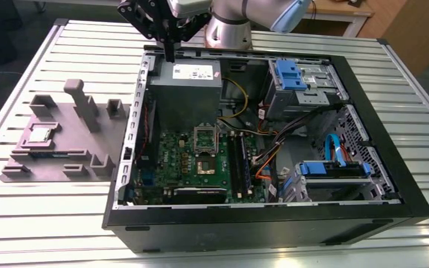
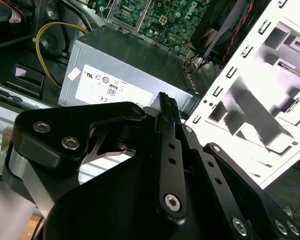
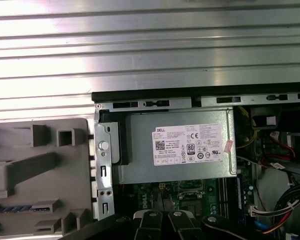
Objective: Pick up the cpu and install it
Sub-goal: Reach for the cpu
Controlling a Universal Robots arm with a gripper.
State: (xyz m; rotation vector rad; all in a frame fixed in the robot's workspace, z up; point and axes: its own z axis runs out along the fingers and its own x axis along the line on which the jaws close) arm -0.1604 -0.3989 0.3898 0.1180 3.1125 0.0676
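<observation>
- Exterior view: the cpu lies flat in a recess of the grey holder block on the table. It sits at the exterior view's left, just beside the open computer case, and the recess likely keeps it square and reachable from above. The gripper hangs over the case's far edge by the power supply, well apart from the cpu. Its jaws are together and hold nothing. The motherboard lies face-up with its socket uncovered (probably so a chip can go straight down into it).
- Second wrist view: the jaws show pressed together, nothing between them, pointing toward the power supply. A yellow cable loops beside that box, out of the jaws' way.
- First wrist view: looking straight down, the gripper is over the power supply and the motherboard's far end. The holder block lies outside the case wall (the cpu's own recess I cannot make out here).
</observation>
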